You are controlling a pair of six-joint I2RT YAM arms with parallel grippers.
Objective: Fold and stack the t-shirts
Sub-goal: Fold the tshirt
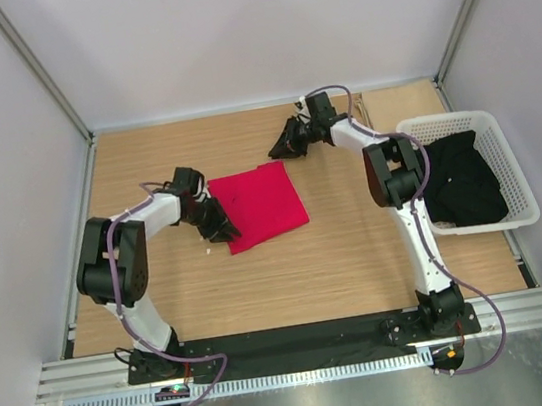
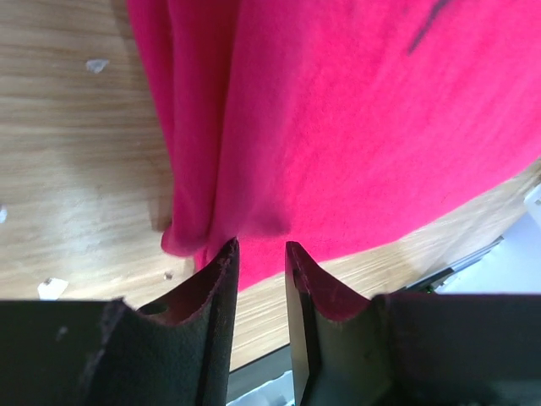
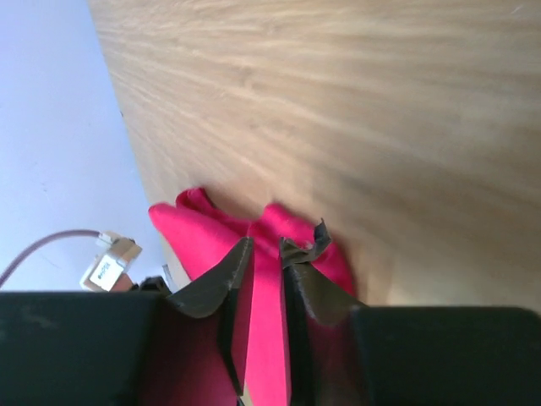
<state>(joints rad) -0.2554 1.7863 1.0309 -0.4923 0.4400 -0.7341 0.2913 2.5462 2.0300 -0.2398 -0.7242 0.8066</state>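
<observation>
1. The left gripper (image 1: 224, 230) sits low at the near left corner of the red t-shirt (image 1: 263, 202). Its fingers are a narrow gap apart with the folded cloth edge at their tips. I cannot tell whether any cloth is pinched.
2. The t-shirt lies folded into a rough square, flat on the wooden worktop (image 1: 312, 278) between the two arms.
3. On the right stands a white lattice basket (image 1: 441, 119) with black cloth (image 1: 466, 186) heaped inside.
4. The right gripper (image 1: 279, 149) is at the shirt's far right corner. Its fingers are a slit apart and red shows through the gap. I cannot tell whether it holds any cloth.
</observation>
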